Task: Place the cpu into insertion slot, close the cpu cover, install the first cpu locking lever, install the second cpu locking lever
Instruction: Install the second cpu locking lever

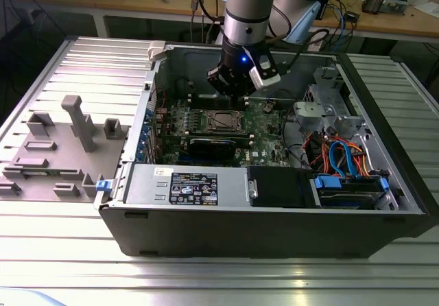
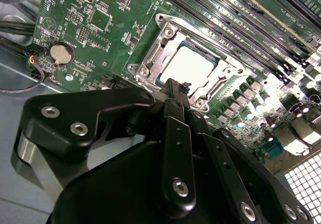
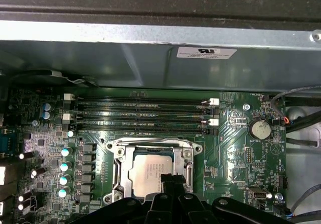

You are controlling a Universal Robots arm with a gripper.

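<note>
The ribbed silver metal worktop [image 1: 219, 278] carries an open grey steel computer case [image 1: 274, 224], lying on its side with its interior exposed. On the exterior view's left, a grey plastic fixture block with upright posts [image 1: 62, 148] rests on the same worktop, just beside the case.

Inside the case, the green circuit board [image 1: 264, 124] covers the floor. A long black rectangular graphics card [image 1: 218, 146] sits on the board, near the socket. A silver power supply box with a black label [image 1: 188, 186] lies along the near wall. Orange and blue cables [image 1: 339, 156] bundle at the exterior view's right.

The grey-and-silver robot arm [image 1: 247, 7] descends into the case. Its black claw [image 2: 175, 91] hangs just above the socket edge, fingers pressed together and gripping nothing.

The insertion slot [image 3: 153, 171], a square socket with a silvery metal rim, sits beside the long narrow black memory slots [image 3: 140, 116]. The cpu [image 3: 146, 171], a thin square chip with a flat silver-grey top, lies seated in the slot. The cpu cover [image 2: 153, 58], a silvery metal frame with a square window, lies flat around the chip. A round silver coin battery [image 3: 260, 129] sits well apart on the board.
</note>
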